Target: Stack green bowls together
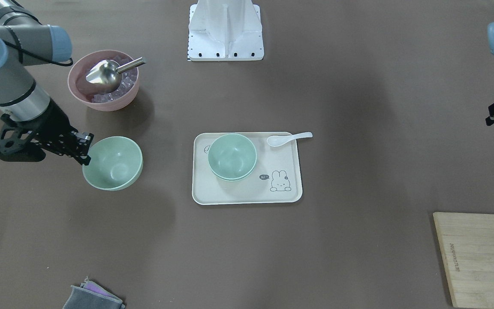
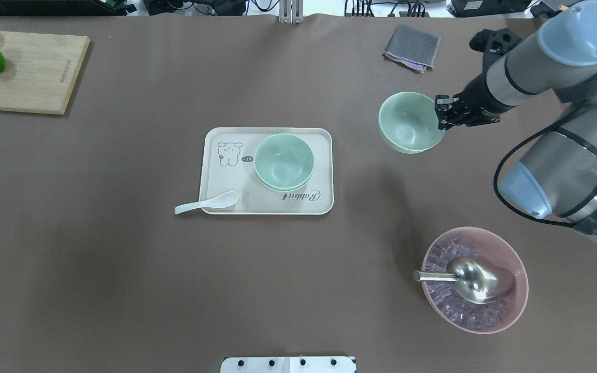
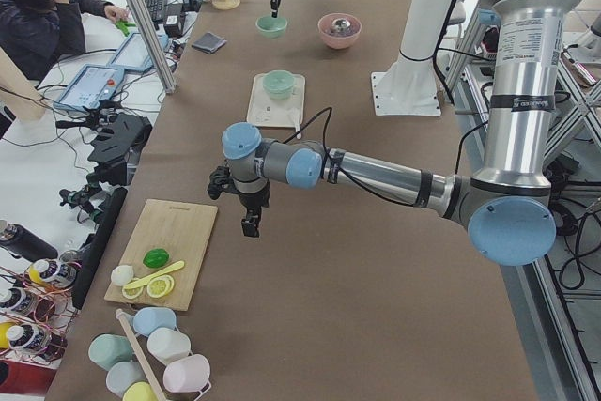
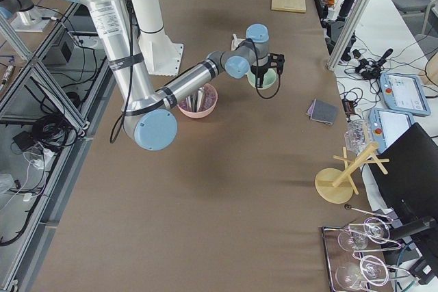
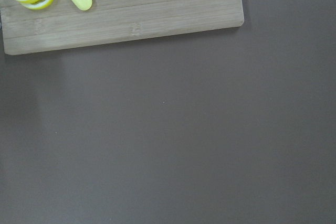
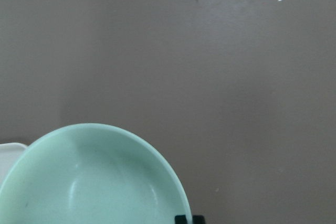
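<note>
Two pale green bowls (image 2: 283, 161) sit nested on a beige rabbit tray (image 2: 226, 178) at mid-table; they also show in the front-facing view (image 1: 232, 156). A third green bowl (image 2: 410, 123) hangs to the tray's right, apparently raised off the table. My right gripper (image 2: 441, 115) is shut on its rim; the same grip shows in the front-facing view (image 1: 85, 151). The right wrist view shows this bowl (image 6: 89, 182) from above. My left gripper (image 3: 250, 223) hovers near the cutting board, far from the bowls; I cannot tell whether it is open or shut.
A pink bowl (image 2: 516, 259) of ice with a metal scoop (image 2: 472, 278) stands near the right arm. A white spoon (image 2: 206, 203) lies across the tray's edge. A wooden cutting board (image 2: 29, 72) with lemon and lime sits far left. A grey cloth (image 2: 412, 47) lies at the back.
</note>
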`<state>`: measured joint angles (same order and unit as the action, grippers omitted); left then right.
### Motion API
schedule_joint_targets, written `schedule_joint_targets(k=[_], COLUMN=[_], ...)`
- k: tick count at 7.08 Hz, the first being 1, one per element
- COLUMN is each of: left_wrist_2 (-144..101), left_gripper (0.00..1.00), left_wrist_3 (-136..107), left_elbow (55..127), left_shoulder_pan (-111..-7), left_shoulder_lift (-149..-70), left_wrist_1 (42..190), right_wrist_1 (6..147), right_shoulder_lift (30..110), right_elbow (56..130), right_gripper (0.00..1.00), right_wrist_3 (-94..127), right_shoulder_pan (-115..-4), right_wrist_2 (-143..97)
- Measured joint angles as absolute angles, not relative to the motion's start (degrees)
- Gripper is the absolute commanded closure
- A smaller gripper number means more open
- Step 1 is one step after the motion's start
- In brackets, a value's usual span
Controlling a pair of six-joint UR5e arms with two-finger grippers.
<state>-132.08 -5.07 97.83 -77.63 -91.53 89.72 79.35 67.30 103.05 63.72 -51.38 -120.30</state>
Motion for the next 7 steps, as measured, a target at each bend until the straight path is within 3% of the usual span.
schedule_joint_targets(k=[4, 7], left_wrist_2=[-136.54, -136.66], left_gripper=[0.01, 0.01], left_wrist_3=[9.09, 9.56], left_elbow=[90.21, 89.90], left_shoulder_pan=[-83.81, -85.03], left_shoulder_lift=[-90.86, -89.76], left_wrist_1=[89.20, 89.20], right_wrist_1=[90.90, 91.31], right_shoulder_lift=[53.97, 47.00], right_elbow=[102.57, 95.17], right_gripper=[1.00, 1.00], right_wrist_3=[74.05, 75.31], right_shoulder_pan=[-42.20, -38.03], right_wrist_2=[-114.66, -113.73])
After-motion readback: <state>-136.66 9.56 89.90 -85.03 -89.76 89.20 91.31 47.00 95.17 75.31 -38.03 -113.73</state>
